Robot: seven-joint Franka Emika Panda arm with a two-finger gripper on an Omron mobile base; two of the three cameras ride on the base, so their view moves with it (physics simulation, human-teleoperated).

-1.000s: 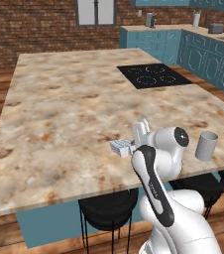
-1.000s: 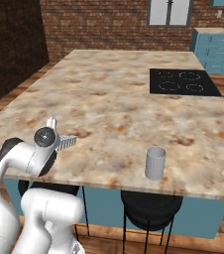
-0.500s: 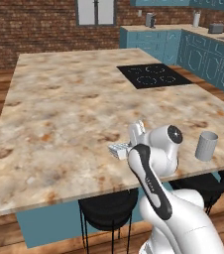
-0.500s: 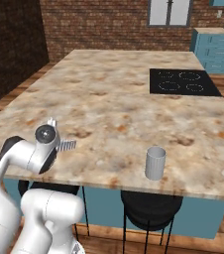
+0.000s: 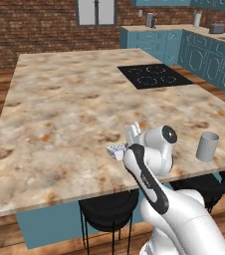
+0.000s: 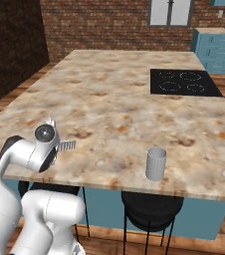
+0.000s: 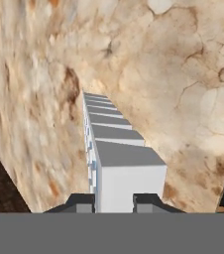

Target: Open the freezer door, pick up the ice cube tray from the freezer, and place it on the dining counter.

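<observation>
Hand view shows the gripper [image 7: 114,201] closed on the near end of the ice cube tray [image 7: 115,149], whose row of cells runs up the middle of the frame over the marbled dining counter [image 7: 183,74]. In the left base view the tray [image 5: 117,150] pokes out at centre frame, just left of the white wrist and low over the counter's near edge [image 5: 59,169]; in the right base view it [image 6: 67,145] sits at the left, beside the wrist. Over the last second little has changed: the wrist has edged slightly toward the counter and the claw has stayed clamped. I judge the carry to be nearly over and the tray not yet set down; whether it touches the stone I cannot tell. A grey cup [image 6: 156,163] stands well apart, at lower centre right.
</observation>
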